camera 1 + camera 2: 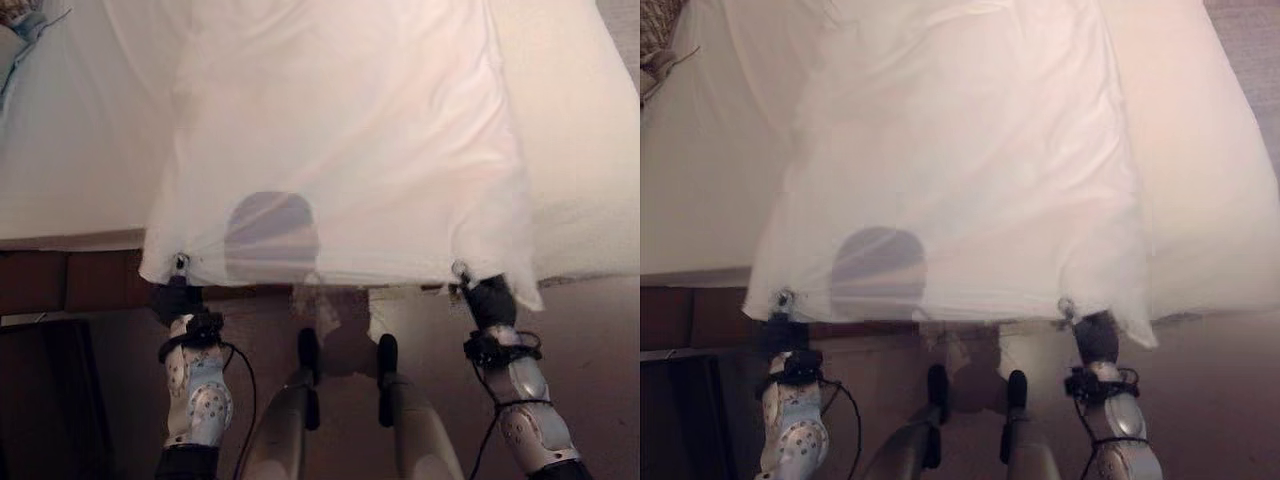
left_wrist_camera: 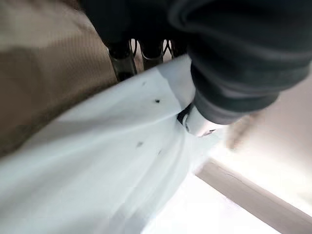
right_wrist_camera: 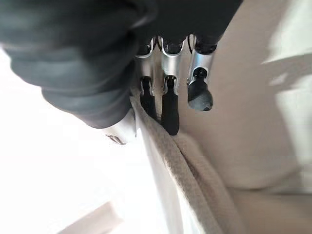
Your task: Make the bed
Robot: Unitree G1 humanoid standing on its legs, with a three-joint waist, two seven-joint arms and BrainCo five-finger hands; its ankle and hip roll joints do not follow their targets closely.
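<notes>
While both arms reach forward from the foot of the bed, each hand pinches one near corner of the white sheet (image 1: 340, 140). Left hand (image 1: 176, 296) at the sheet's near-left corner; in the left wrist view its fingers (image 2: 122, 61) and thumb curl onto the white cloth, clamped on it. Right hand (image 1: 487, 296) at the near-right corner; in the right wrist view its dark-tipped fingers (image 3: 168, 105) curl against the folded hem, one finger apart from the rest, thumb pressed on the other side of the cloth. Sheet spread flat down the middle of the white mattress (image 1: 70, 150), its near edge stretched between the two hands and hanging just past the mattress end, above the floor (image 1: 590, 340). Sheet is narrower than the mattress, bare mattress showing either side. A greyish rounded shadow of the robot's head falls on the cloth near the left corner. Brown bed base (image 1: 70, 280) visible under the mattress on the left. Soft wrinkles run along the sheet.
</notes>
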